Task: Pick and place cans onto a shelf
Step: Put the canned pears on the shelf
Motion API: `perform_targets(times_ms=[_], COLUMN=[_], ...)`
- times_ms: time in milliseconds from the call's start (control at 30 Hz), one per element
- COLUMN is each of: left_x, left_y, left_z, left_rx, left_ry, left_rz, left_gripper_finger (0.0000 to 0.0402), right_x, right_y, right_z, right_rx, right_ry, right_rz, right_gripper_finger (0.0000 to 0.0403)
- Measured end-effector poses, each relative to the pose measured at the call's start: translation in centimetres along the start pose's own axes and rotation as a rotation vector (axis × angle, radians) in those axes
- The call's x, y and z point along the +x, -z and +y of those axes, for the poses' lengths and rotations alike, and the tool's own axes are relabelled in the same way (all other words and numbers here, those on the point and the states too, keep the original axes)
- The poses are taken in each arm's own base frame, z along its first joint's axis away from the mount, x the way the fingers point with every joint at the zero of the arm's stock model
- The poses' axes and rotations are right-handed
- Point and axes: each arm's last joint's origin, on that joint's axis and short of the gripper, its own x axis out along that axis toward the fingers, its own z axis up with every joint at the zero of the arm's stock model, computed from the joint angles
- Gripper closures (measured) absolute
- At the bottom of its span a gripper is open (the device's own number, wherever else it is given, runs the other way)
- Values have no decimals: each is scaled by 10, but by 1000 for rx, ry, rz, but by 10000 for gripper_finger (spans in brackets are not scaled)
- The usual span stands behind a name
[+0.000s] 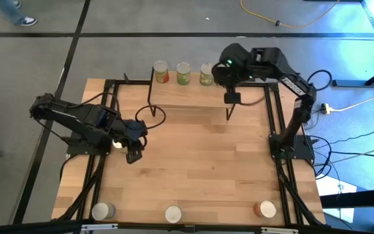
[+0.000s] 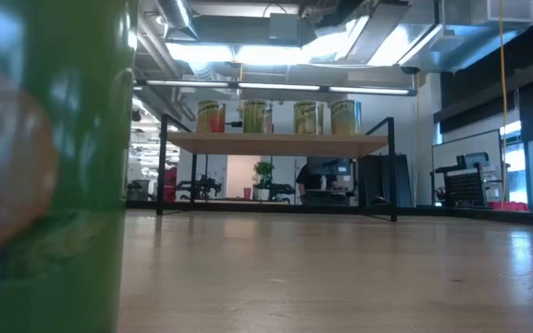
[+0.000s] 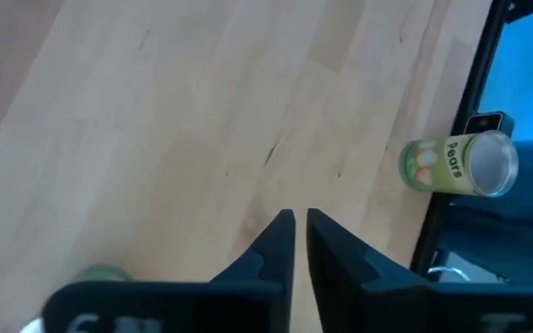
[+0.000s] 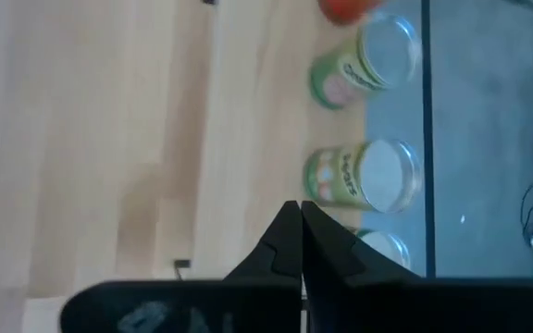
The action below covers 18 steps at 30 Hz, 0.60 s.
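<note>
Left claw: my left gripper hangs over the left part of the wooden tabletop, well short of the rack. In my left wrist view the two dark fingers stand a thin slit apart and pinch nothing.
Near my left claw: a small pale-green tin labelled "Pears" with a silvery top stands at the table's edge, apart from my fingers.
Front edge, left to right: a silvery-topped tin at the left, a second pale-topped tin in the middle, an orange-red tin at the right, all well apart from one another.
Closest to the low camera: a green-labelled can fills the left of that view.
Shelf: the small rack with a light wood top board on thin black legs stands at the far edge of the table. Four tins show in a row on its top board in the low view.
Right claw: my right gripper hovers over the right end of the shelf, fingers pressed together, holding nothing.
</note>
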Motion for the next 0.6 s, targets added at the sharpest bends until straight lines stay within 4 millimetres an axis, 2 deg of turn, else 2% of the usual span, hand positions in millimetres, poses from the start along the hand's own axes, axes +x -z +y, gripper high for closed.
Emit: perform_targets(times_ms=[167,300,467,600], left_x=[5,15,39,61], left_y=[-2,-6,-5,1], left_z=[-3,-12,-35,-58], left_rx=[-48,-92,-56,6], left_ry=[27,96,148,188], left_rz=[24,57,99,119], left_gripper_finger=[346,341,344,341], right_x=[-28,-58,-87,-106], right_y=[3,8,14,21], right_z=[17,34,51,65], right_rx=[68,79,88,30], right_ry=[-9,-63,-129,-274], right_rz=[-61,-168,-286,-369], right_gripper_finger=[403,403,403,403])
